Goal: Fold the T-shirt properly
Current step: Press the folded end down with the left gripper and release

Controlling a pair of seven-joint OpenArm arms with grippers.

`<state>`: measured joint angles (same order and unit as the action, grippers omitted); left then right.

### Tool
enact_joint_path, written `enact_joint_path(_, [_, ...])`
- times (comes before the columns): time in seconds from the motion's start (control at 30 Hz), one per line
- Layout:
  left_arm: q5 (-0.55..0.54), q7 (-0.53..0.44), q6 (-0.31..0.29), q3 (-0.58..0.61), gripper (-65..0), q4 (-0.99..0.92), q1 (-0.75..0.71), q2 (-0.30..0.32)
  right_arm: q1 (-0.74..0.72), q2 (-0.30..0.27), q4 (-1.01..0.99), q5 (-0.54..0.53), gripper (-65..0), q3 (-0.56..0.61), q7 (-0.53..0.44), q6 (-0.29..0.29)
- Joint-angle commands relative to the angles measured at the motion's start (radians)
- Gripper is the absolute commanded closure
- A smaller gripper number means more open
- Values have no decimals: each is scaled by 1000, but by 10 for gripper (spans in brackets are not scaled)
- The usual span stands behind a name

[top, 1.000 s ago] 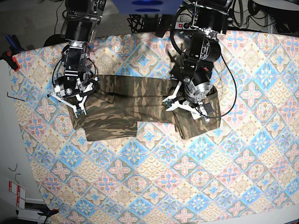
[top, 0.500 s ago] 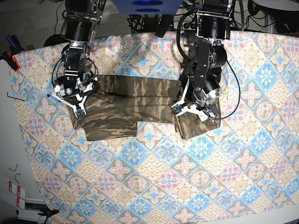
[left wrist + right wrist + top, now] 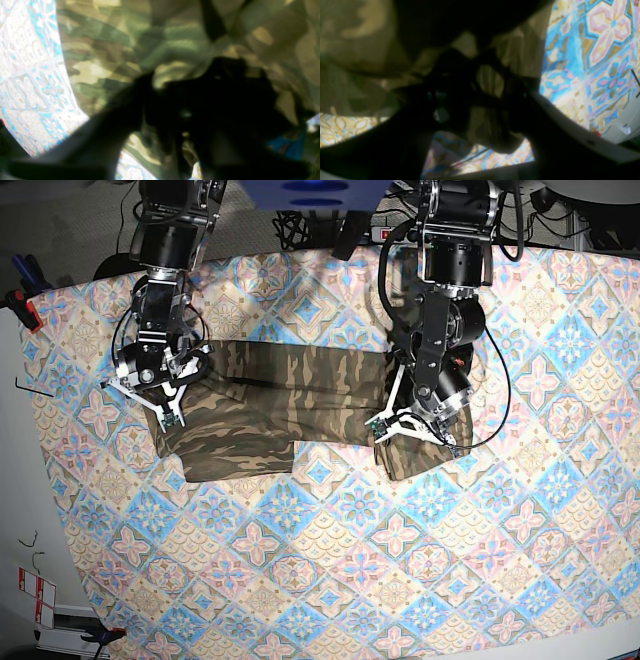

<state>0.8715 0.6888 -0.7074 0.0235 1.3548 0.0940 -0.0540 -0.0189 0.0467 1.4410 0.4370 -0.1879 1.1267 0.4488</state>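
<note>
The camouflage T-shirt (image 3: 280,395) lies in a long band across the far half of the table, with a folded lobe hanging toward the front at each end. My right gripper (image 3: 150,395) is on its left end. In the right wrist view its dark fingers (image 3: 455,82) pinch a fold of the T-shirt (image 3: 490,85) that sags over the tablecloth. My left gripper (image 3: 415,430) is low over the shirt's right lobe. The left wrist view shows the left gripper (image 3: 160,85) as a dark blur on camouflage cloth (image 3: 105,50); I cannot tell how its jaws stand.
The tile-patterned tablecloth (image 3: 350,560) covers the table, and also shows in both wrist views (image 3: 27,62) (image 3: 595,50). A red clamp (image 3: 15,305) grips its far left edge. Cables (image 3: 300,225) lie behind the table. Bare white table edge (image 3: 20,480) runs down the left.
My left gripper has moved toward the front and slightly right along the shirt's right lobe. The right gripper and the shirt's outline have stayed the same.
</note>
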Motion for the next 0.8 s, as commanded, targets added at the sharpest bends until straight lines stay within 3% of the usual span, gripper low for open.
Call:
enact_joint_path(0.0, [1,-5,9,-1,-61,24,16,-16,-6,-3,10,-4,-307,1,13,8])
enact_joint_path(0.17, [-1,-4,9,-44,-69,120,14,-74,-8,-3,8,-4,-307,1,13,8])
enact_joint_path(0.3, [-1,-4,9,-37,-68,191,8,-83,-8,-3,8,-4,-307,1,13,8])
enact_joint_path(0.77, [1,-1,9,164,-69,282,-89,-103,-6,0,7,-4,-307,1,-55,8])
